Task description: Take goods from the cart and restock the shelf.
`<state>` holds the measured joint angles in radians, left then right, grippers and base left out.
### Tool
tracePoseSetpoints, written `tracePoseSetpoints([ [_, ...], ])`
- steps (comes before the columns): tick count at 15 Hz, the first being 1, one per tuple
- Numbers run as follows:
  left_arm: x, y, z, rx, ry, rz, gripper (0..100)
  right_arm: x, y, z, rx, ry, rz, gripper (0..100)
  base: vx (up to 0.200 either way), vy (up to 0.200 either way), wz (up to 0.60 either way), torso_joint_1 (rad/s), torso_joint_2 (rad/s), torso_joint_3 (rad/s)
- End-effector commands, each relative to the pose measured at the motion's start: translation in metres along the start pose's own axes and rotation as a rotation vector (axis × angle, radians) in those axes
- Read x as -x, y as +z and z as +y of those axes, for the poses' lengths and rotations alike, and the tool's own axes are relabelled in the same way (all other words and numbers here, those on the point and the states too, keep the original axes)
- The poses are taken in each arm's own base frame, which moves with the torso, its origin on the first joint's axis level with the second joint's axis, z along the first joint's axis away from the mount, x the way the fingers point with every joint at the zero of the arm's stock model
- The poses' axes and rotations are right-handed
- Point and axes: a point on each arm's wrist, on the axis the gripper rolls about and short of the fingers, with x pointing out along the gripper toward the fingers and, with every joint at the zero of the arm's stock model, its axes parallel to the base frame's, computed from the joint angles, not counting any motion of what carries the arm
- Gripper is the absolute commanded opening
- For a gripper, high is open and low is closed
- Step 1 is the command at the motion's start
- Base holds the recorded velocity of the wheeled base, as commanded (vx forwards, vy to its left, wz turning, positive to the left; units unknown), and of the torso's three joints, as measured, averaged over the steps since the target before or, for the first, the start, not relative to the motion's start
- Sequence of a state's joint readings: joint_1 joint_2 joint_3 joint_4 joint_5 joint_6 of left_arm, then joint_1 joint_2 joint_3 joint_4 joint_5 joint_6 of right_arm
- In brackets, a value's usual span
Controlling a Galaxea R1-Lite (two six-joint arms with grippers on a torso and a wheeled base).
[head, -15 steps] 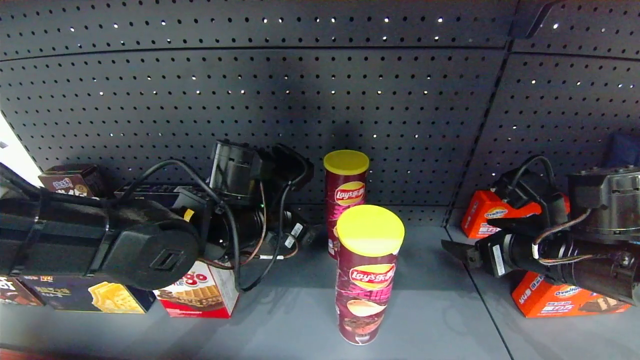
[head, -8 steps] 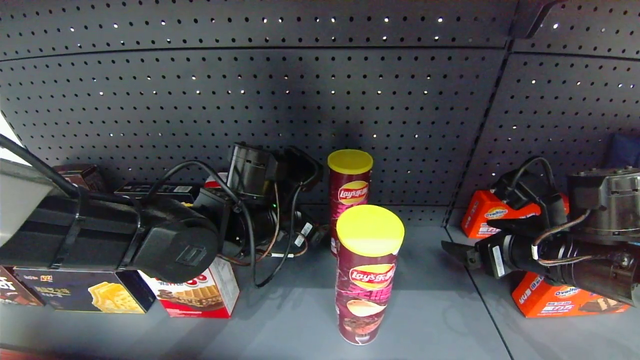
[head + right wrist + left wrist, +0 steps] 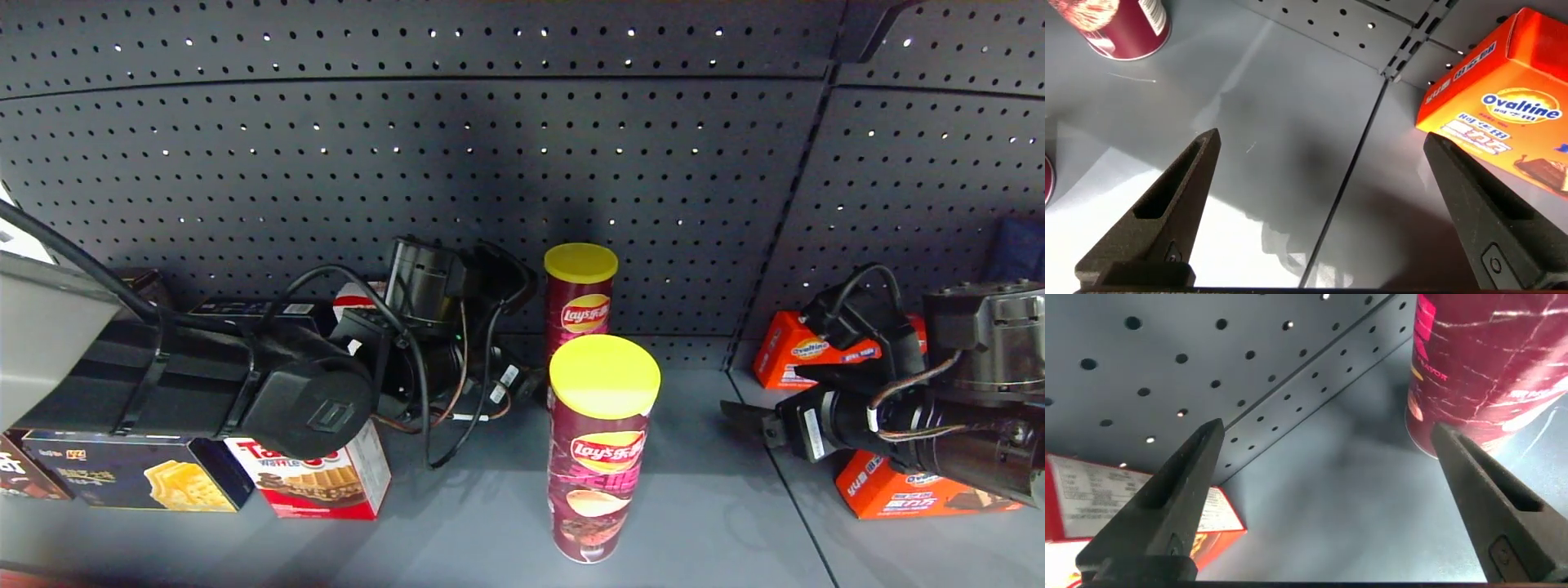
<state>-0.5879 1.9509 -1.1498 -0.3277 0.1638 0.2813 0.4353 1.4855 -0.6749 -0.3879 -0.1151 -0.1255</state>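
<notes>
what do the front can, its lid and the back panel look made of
Front can: likely a cardboard tube, glossy printed wrap catching light. Lid: smooth matte yellow plastic, it seems. Back panel: probably dark painted metal, with punched rows of holes.

Maroon chip cans point(image 3: 600, 457), yellow lids point(image 3: 604, 376); orange boxes point(image 3: 882, 490); dark perforated back panel point(image 3: 408, 163); grey shelf point(image 3: 718, 506).

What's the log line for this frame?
left tool: open, empty, beside rear chip can | right tool: open, empty, above shelf | front chip can: upright on shelf
</notes>
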Motion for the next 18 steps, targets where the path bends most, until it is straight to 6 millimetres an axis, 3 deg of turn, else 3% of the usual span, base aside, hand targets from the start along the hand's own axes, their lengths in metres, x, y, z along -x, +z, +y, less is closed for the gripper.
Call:
tracePoseSetpoints([
  [1, -0.002, 0.0, -0.002, -0.002, -0.004, 0.001, 100, 0.0, -0.001, 0.0, 0.001, 0.001, 0.002, 100, 0.0, 0.0, 0.0, 0.0, 0.0, 0.0],
  [11, 0.0, 0.001, -0.003, 0.001, -0.004, -0.001, 100, 0.001, -0.005, 0.001, 0.003, 0.003, 0.012, 100, 0.0, 0.0, 0.0, 0.0, 0.0, 0.0],
  [14, 0.026, 0.01, 0.005, 0.008, 0.011, -0.045, 100, 0.002, -0.006, 0.001, 0.003, 0.004, 0.017, 100, 0.0, 0.0, 0.0, 0.0, 0.0, 0.0],
  [18, 0.064, 0.008, 0.014, 0.019, 0.028, -0.075, 100, 0.001, -0.007, 0.003, 0.007, 0.016, 0.02, 100, 0.0, 0.0, 0.0, 0.0, 0.0, 0.0],
])
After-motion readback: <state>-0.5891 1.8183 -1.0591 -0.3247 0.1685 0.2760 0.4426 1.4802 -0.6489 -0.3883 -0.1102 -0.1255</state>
